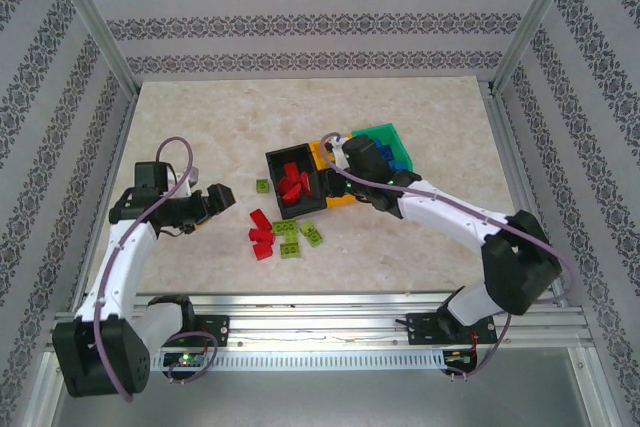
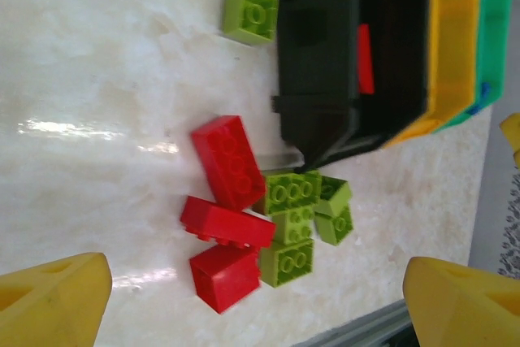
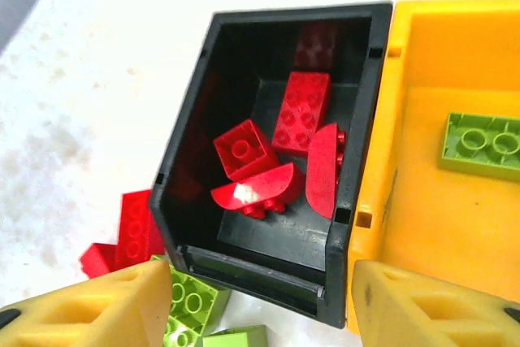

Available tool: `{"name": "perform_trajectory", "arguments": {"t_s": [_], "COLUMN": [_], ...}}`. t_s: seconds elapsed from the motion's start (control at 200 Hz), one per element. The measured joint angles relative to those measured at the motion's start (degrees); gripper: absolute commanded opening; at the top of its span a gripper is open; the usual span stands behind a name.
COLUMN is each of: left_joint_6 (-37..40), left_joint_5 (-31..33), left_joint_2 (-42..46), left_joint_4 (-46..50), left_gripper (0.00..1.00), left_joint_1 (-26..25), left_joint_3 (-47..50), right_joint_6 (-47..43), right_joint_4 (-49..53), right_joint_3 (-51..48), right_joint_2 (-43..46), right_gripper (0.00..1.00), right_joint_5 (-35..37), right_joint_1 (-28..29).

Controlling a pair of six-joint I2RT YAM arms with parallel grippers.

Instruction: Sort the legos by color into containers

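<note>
We're hanging the right gripper [image 3: 260,282] half-open, empty, over the black bin [image 3: 366,119]; left gripper [image 2: 256,270] is gaping wide near legos [image 2: 227,160].

No legible text anywhere

The tabletop [image 1: 400,117] I work over is a pale beige slab with a faint marbled mottling, and up close [image 2: 97,54] it takes a bright streak of glare [image 2: 65,129]. Three walls stand around it, the back wall [image 1: 320,22], the left wall [image 1: 40,97] and the right wall [image 1: 600,97], all papered in white with grey ornamental bands. A slanting aluminium post [image 1: 97,22] marks the far left corner and another [image 1: 539,12] the far right. A slotted aluminium rail [image 1: 330,312] runs along the near edge, with a plain grey surface [image 1: 330,397] in front of it.
</note>
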State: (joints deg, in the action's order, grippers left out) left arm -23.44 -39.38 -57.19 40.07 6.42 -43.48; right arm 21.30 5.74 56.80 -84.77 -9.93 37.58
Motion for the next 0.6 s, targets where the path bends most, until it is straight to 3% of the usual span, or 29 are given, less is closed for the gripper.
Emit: {"name": "perform_trajectory", "arguments": {"t_s": [0.23, 0.6], "left_joint_6": [-9.7, -21.8], "left_joint_5": [6.4, 18.9], "left_joint_2": [9.1, 0.7], "left_joint_4": [-0.2, -2.1], "left_gripper": [0.9, 0.88], "left_joint_1": [-15.4, -33.2], "left_joint_3": [5.1, 12.2], "right_joint_6": [1.6, 2.8], "right_joint_4": [-0.6, -0.9], "right_joint_3": [-6.9, -12.9], "right_joint_2": [5.0, 8.0], "right_gripper": [0.61, 0.62], "right_joint_5": [0.9, 3.7], "right_joint_1": [-1.7, -1.8]}}
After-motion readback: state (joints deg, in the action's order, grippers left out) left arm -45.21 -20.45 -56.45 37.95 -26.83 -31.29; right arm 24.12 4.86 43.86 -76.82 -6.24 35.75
